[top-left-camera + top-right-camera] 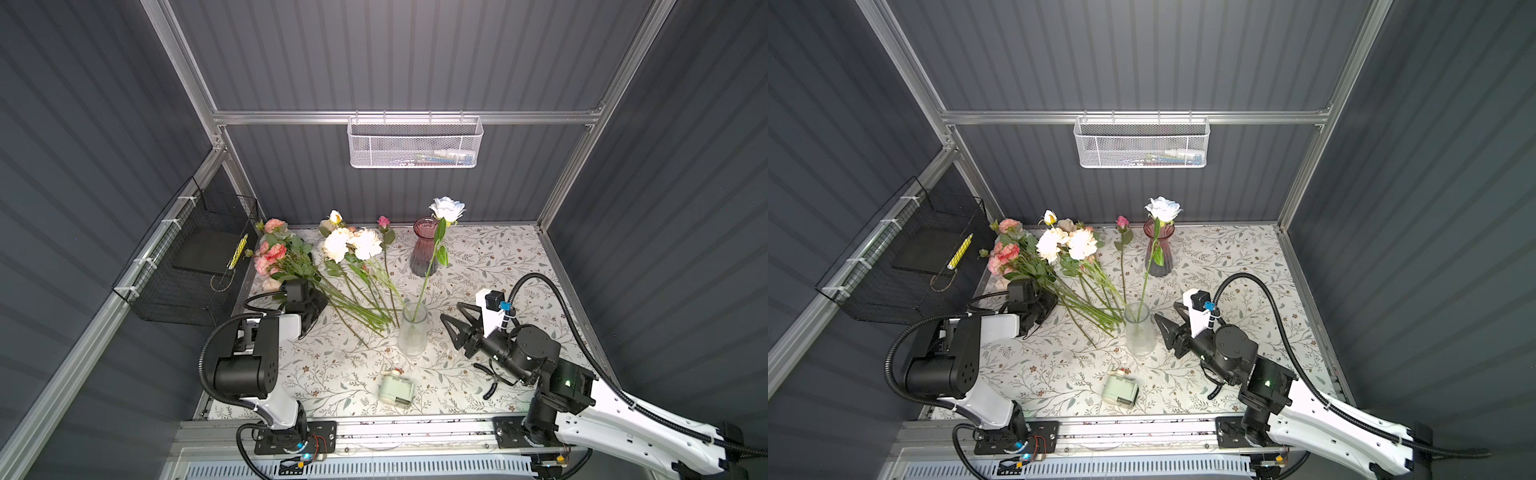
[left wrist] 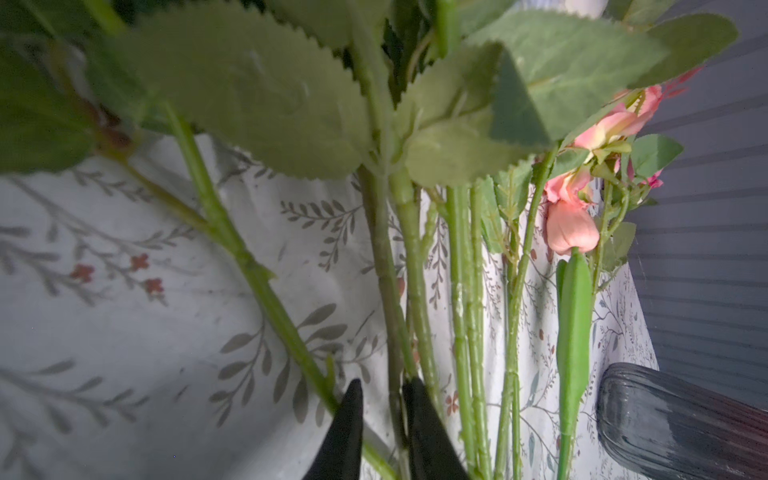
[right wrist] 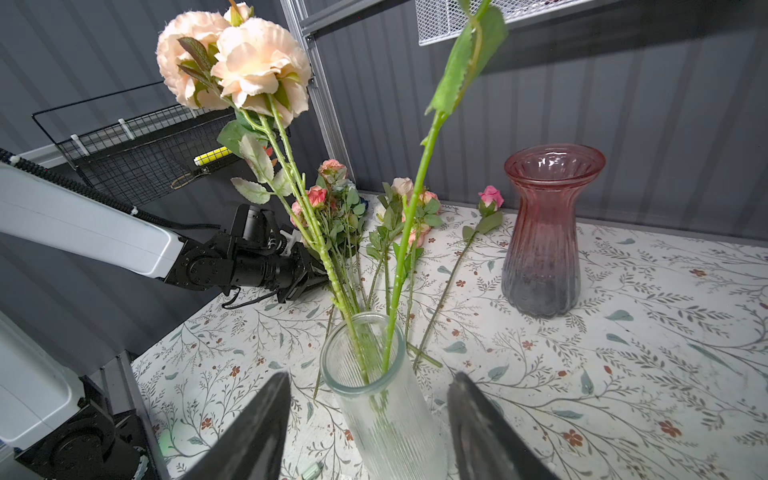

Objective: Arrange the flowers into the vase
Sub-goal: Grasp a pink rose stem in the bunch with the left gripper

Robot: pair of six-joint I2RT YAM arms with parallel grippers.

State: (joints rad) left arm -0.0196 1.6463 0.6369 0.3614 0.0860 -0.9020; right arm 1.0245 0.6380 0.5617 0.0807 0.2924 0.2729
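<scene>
Two glass vases stand on a worktop (image 1: pixel 498 266) covered with a leaf-patterned cloth. A clear ribbed glass vase (image 1: pixel 413 332) is near the middle. A taller pink vase fading to grey (image 1: pixel 424 249) stands near the rear edge.

One white rose tinged pale blue (image 1: pixel 446 209) is in the clear vase. Its long green stem leans toward the rear edge.

The left gripper (image 2: pixel 383 382) is nearly closed on a green stem. Two large peach peonies (image 3: pixel 257 62) are raised above the worktop. Their stem ends reach down to the clear vase; whether they are inside it cannot be told.

The right gripper (image 1: pixel 450 311) is partly open and holds nothing. Its fingers point at the clear vase without touching it.

A bunch of small pink and peach roses (image 1: pixel 272 253) lies in the rear left corner. Its stems fan out toward the clear vase, across the space beside the left gripper; how many blooms it has is unclear.

One pink rosebud on a thin stem (image 1: pixel 383 221) lies beside the pink vase. One small pale green gadget (image 1: pixel 397 389) lies near the front edge.

A black wire basket (image 1: pixel 187 266) hangs on the left wall, and a white mesh basket (image 1: pixel 415 145) hangs on the rear rail.
</scene>
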